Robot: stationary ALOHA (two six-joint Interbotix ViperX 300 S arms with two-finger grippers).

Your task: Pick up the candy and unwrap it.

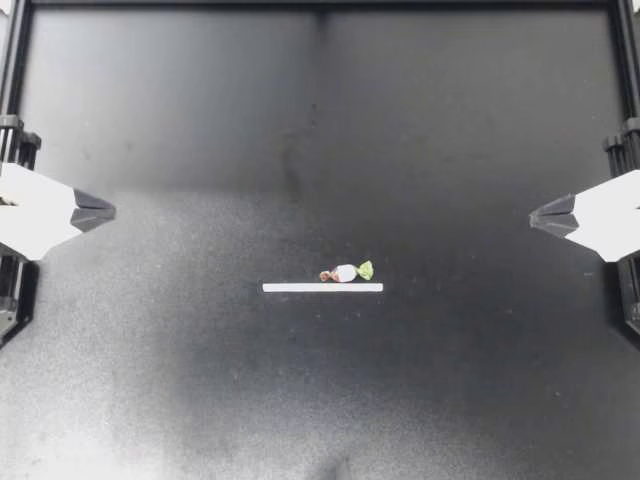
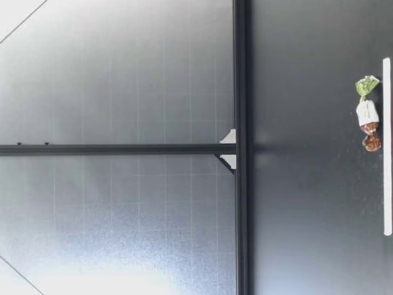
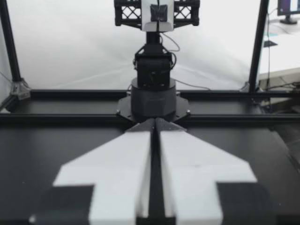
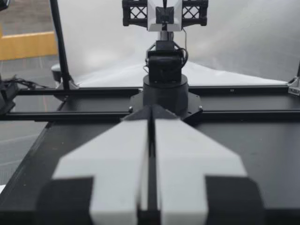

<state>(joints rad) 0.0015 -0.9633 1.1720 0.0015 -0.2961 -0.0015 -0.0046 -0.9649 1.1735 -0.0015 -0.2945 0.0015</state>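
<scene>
- My left gripper (image 1: 110, 211) hangs at the left rim of the table (image 1: 200, 120), well apart from the white strip (image 1: 322, 287) and a little farther back than it.
- In the left wrist view its two white fingers (image 3: 122, 164) lie pressed side by side, with only a thin seam between them and nothing held.
- The white strip lies flat near the middle of the table, with its long side running from one gripper toward the other.
- The candy (image 1: 346, 272) lies on the table just beside the right half of the strip, parallel to it, on the side away from the low camera.
- Its brown end points along the strip toward my left gripper, its middle is white, and its green twisted end points toward the strip's right end.
- My right gripper (image 1: 533, 215) hangs at the right rim, well apart from the strip.
- In the right wrist view its fingers (image 4: 187, 159) are also pressed together and hold nothing.
</scene>
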